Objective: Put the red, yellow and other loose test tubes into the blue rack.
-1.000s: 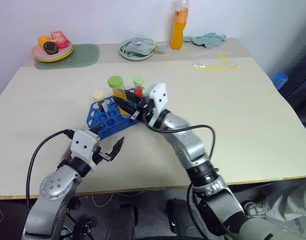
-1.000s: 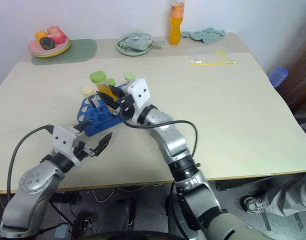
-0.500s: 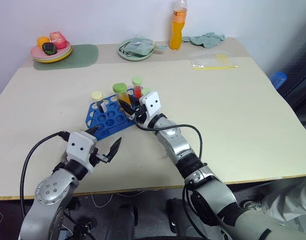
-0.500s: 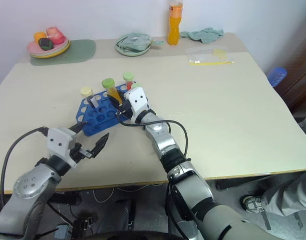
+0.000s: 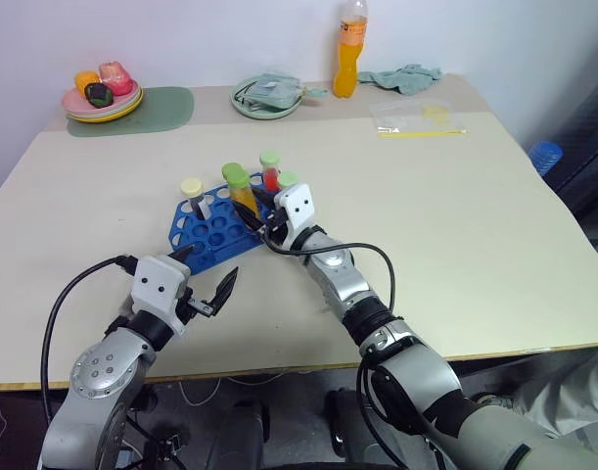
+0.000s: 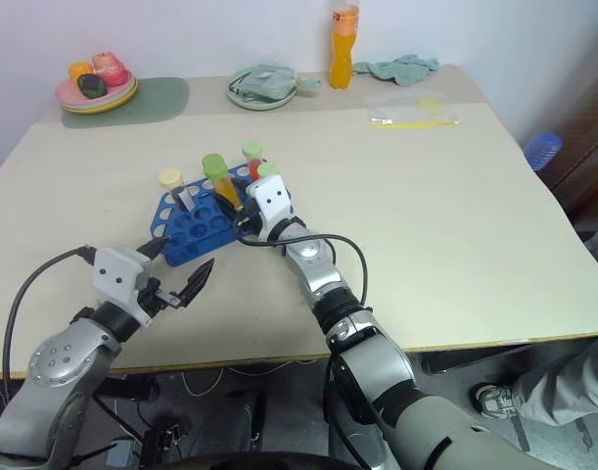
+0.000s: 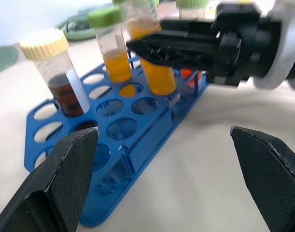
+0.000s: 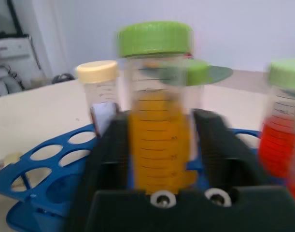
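The blue rack lies mid-table with several tubes standing in it. A yellow tube with a green cap stands in a rack hole, and my right gripper is open, one finger on each side of it, close to the glass. A second yellow tube stands just behind it. The red tube is in the rack's far corner, and a cream-capped tube of dark liquid stands at its left end. My left gripper hovers open and empty in front of the rack.
Along the back edge sit a plate of toy food on a green mat, a dish holding a cloth, an orange bottle, a crumpled cloth and a plastic bag. Bare tabletop stretches to the right.
My right gripper brought the yellow tube down and forward into the rack, and its fingers have now parted from it. The left gripper has stayed where it was.
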{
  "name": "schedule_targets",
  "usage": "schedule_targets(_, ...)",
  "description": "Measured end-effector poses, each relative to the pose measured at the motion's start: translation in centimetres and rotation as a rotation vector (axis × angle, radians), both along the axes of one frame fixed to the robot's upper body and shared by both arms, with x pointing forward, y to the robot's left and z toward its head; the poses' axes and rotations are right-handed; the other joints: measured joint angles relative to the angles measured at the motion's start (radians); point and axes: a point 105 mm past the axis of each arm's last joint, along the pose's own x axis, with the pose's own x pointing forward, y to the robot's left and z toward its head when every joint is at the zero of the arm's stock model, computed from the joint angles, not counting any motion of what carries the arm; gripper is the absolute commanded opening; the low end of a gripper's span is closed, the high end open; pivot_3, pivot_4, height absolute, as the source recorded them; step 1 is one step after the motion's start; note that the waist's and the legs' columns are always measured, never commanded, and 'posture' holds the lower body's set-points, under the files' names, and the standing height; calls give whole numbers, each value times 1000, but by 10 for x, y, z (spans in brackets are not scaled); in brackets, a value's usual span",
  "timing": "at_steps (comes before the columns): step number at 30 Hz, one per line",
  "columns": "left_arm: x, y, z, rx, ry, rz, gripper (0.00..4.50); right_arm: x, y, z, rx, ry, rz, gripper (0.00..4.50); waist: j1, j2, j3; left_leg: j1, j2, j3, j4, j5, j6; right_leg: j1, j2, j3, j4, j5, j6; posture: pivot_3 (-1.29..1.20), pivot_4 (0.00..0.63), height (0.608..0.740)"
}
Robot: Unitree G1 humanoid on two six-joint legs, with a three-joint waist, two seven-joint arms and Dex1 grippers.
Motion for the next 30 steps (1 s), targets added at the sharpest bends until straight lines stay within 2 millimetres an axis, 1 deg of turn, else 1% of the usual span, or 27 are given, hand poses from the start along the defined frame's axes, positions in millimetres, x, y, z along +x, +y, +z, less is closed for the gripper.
schedule_targets(1,0,1,-1,-13,13,4,4500,-1,1,3,3,-11,6,4207,-1,0,0,0,0,0,0,0,0,0,0,0,0,0,0,0,150,740)
schedule_targets(3,2,8,0,-63,45,33,4500,-7,5,21,22,-80,34,4207,-2,1,1,0,0,0,0,0,0,-1,0,0,1,0,0,0,150,740)
schedule_targets(5,3,19,6,-60,62,74,4500,-19,9,45,49,-170,83,4207,-2,1,1,0,1,-1,0,0,0,-1,1,0,1,0,0,0,150,740)
schedule_targets(6,4,23,7,-51,72,89,4500,-24,11,52,54,-192,106,4207,-2,1,0,0,1,-1,0,0,0,-1,1,0,1,0,0,0,150,740)
schedule_targets(7,6,26,9,-35,89,101,4500,-30,11,56,65,-205,126,4207,0,0,0,0,1,-1,0,0,0,-1,1,-1,1,0,0,0,150,740)
schedule_targets(9,11,46,18,36,139,175,4500,-46,14,57,74,-205,191,4207,2,0,0,-1,0,-3,1,0,0,0,1,-2,1,0,0,0,150,740)
schedule_targets(11,14,61,27,96,199,235,4500,-54,11,58,57,-203,228,4207,3,0,0,-1,0,-4,1,0,0,0,0,-2,2,0,0,0,150,740)
schedule_targets(12,14,68,30,130,234,254,4500,-56,8,61,45,-210,240,4207,2,0,0,0,-1,-3,1,0,0,0,0,-2,2,0,0,0,150,740)
schedule_targets(13,12,75,32,232,331,240,4500,-60,1,69,25,-232,265,4207,2,-2,1,-1,-1,-4,1,0,0,0,1,-2,2,0,0,0,150,740)
schedule_targets(15,10,85,34,299,464,244,4500,-63,-12,73,-21,-253,291,4207,2,-1,1,0,-1,-4,1,0,0,1,0,-3,2,-1,0,0,150,740)
schedule_targets(16,9,96,35,314,583,267,4500,-67,-19,73,-67,-255,323,4207,1,-1,2,1,-1,-4,0,0,0,1,0,-3,2,-1,0,0,150,740)
schedule_targets(18,8,102,30,302,695,278,4500,-72,-29,67,-134,-246,363,4207,-3,0,2,1,-1,-3,-1,0,0,1,1,-2,1,-1,0,0,150,740)
schedule_targets(20,8,101,22,301,776,250,4500,-77,-36,59,-191,-229,397,4207,-10,0,2,1,-1,-3,-2,0,0,0,1,-2,1,-1,0,0,150,740)
schedule_targets(22,11,105,13,319,859,246,4500,-84,-45,48,-262,-211,439,4207,-13,-1,2,0,0,-3,-2,0,0,-1,1,-2,1,-1,0,0,150,740)
schedule_targets(25,21,112,6,318,908,262,4500,-90,-54,37,-311,-187,465,4207,-14,-1,2,0,-1,-3,-2,0,0,-1,1,-2,1,-1,0,0,150,740)
schedule_targets(28,28,113,1,314,935,260,3727,-95,-54,34,-324,-188,477,4278,-15,-1,2,0,-1,-3,-1,0,0,-1,1,-2,1,-1,0,0,150,740)
schedule_targets(30,31,113,-3,303,948,265,2705,-98,-53,35,-323,-194,479,4278,-15,-1,2,-1,-1,-3,-1,0,0,-1,0,-2,1,-1,0,0,150,740)
